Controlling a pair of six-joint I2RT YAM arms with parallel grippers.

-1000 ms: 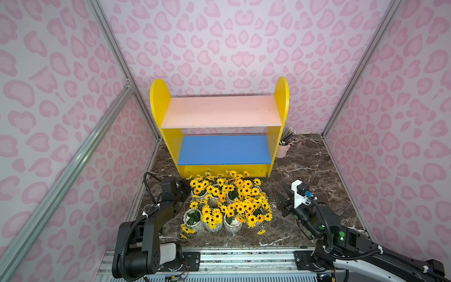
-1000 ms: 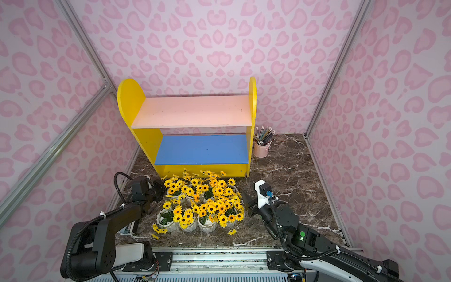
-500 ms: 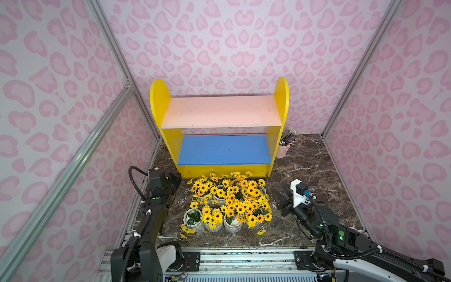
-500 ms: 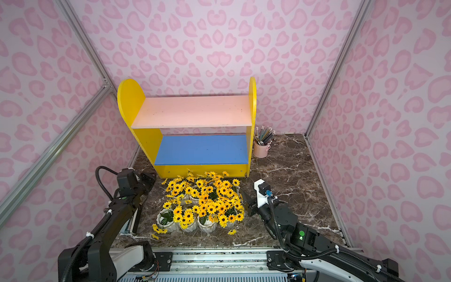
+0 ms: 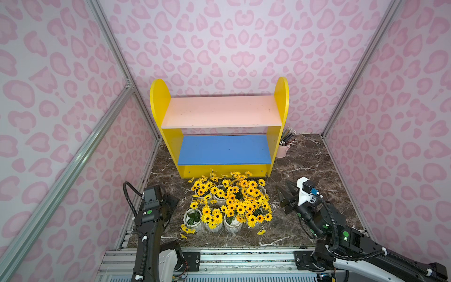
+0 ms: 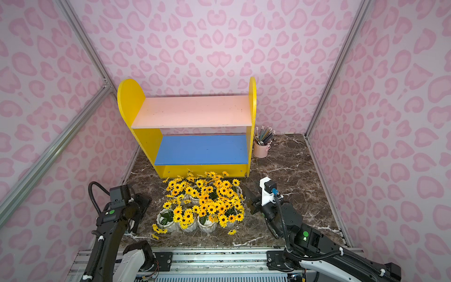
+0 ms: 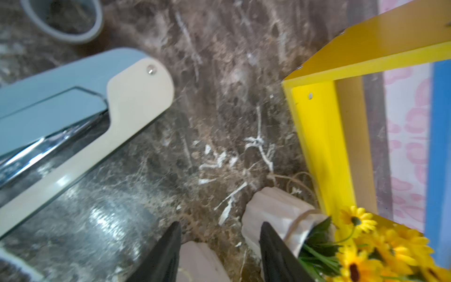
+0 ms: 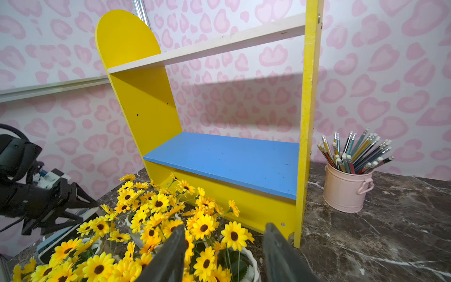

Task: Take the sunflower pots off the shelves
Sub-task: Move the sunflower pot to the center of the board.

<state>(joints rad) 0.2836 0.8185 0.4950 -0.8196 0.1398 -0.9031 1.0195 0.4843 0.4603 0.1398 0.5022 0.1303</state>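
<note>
Where the dark marbled surface (image 5: 307,171) meets the back wall, the shelves (image 5: 220,112) stand upright, pink board above blue. The sunflower pots (image 5: 229,202) sit clustered on the surface just in front of the unit's yellow base, off both boards. Their yellow blooms overlap so that only a few white pots in the near row show clearly in both top views. The left claw (image 7: 219,244) hangs at the cluster's left edge with its jaws parted and nothing gripped. A twine-wrapped pot (image 7: 280,219) lies just beyond one fingertip, though the blurred wrist view leaves it unclear whether they touch. The right claw (image 5: 284,195) hovers just beside the cluster's right edge, jaws likewise moderately apart and empty. A pink cup of pencils (image 5: 283,151) stands just beside the shelves' right side panel.
</note>
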